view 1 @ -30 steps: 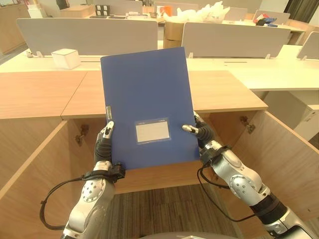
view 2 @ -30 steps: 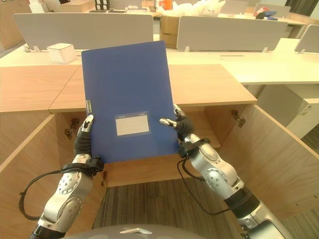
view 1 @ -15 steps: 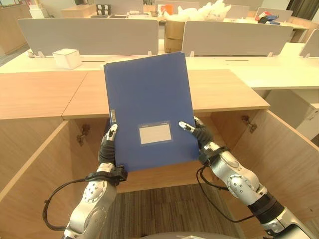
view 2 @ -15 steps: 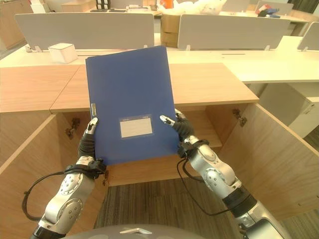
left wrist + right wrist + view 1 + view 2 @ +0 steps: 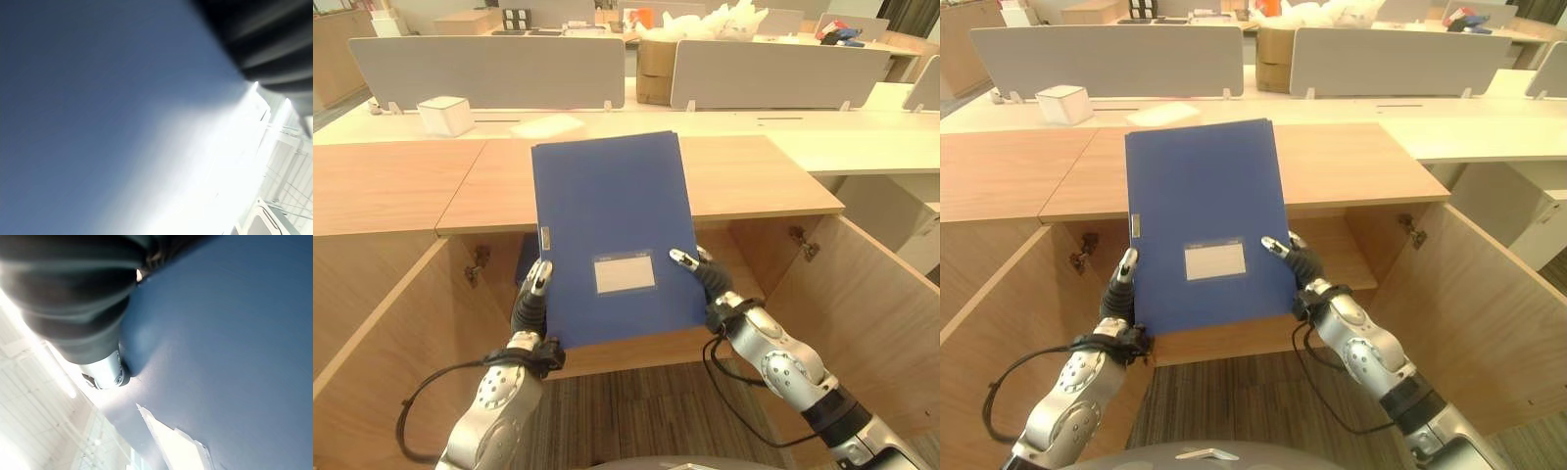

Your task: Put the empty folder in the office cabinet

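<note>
A blue folder [image 5: 612, 225] with a white label stands nearly upright in front of the open wooden cabinet [image 5: 759, 181], its lower edge level with the cabinet's shelf [image 5: 744, 269]. My left hand [image 5: 530, 299] is opening at its lower left edge, thumb on the front and fingers behind. The lower right edge is pinched the same way by my right hand [image 5: 700, 276]. The folder's blue cover [image 5: 73, 98] lies right against the left wrist camera, and the cover [image 5: 234, 333] also shows past the right hand's thumb.
The cabinet's doors stand open at the left [image 5: 382, 372] and the right [image 5: 886, 313]. Behind the cabinet top, a white desk carries a white box [image 5: 444, 115], a loose sheet [image 5: 546, 125] and grey partition screens [image 5: 489, 70].
Both hands have lowered the folder and tipped its top away towards the cabinet. The sheet on the desk behind it has come into sight.
</note>
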